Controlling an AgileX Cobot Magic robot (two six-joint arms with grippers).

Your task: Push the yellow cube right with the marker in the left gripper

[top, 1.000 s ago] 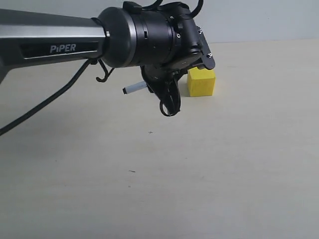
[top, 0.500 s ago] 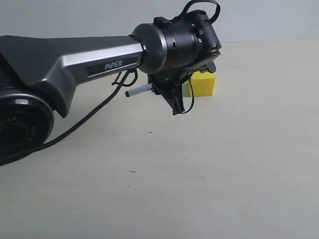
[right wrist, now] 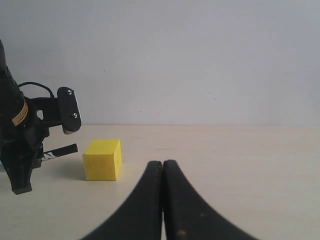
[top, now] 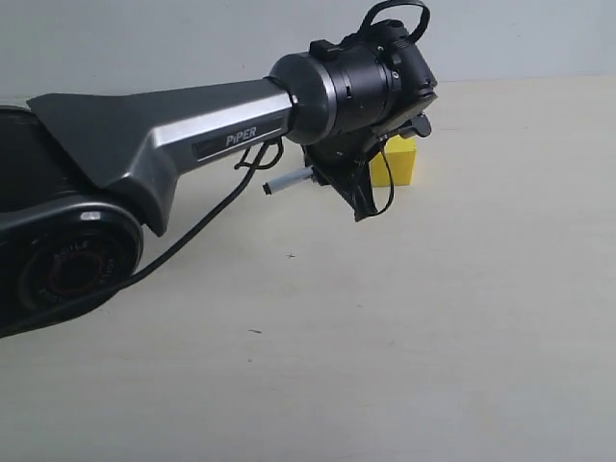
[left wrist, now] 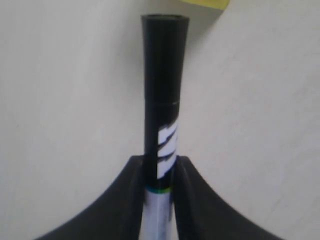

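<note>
My left gripper [left wrist: 159, 165] is shut on the marker [left wrist: 164, 90]. Its black cap juts out ahead of the black fingers [left wrist: 127, 200], and the white barrel sits between them. In the exterior view the marker's rear end [top: 292, 179] sticks out left of the left gripper [top: 361, 188], which partly hides the yellow cube [top: 402, 162]. From the right wrist view the cap tip [right wrist: 65, 149] points at the cube's [right wrist: 102, 160] near side, very close to it; I cannot tell if they touch. A cube corner [left wrist: 207, 2] shows just past the cap. My right gripper [right wrist: 162, 167] is shut on nothing, away from the cube.
The pale beige tabletop [top: 433, 337] runs back to a plain light wall [right wrist: 200, 60]. The grey PiPER arm [top: 192, 135] reaches in from the left, with a black cable [top: 183, 245] hanging under it.
The left arm has swung rightward and the marker has travelled with it toward the cube. The gripper now covers more of the cube. The cube's right edge has not visibly shifted.
</note>
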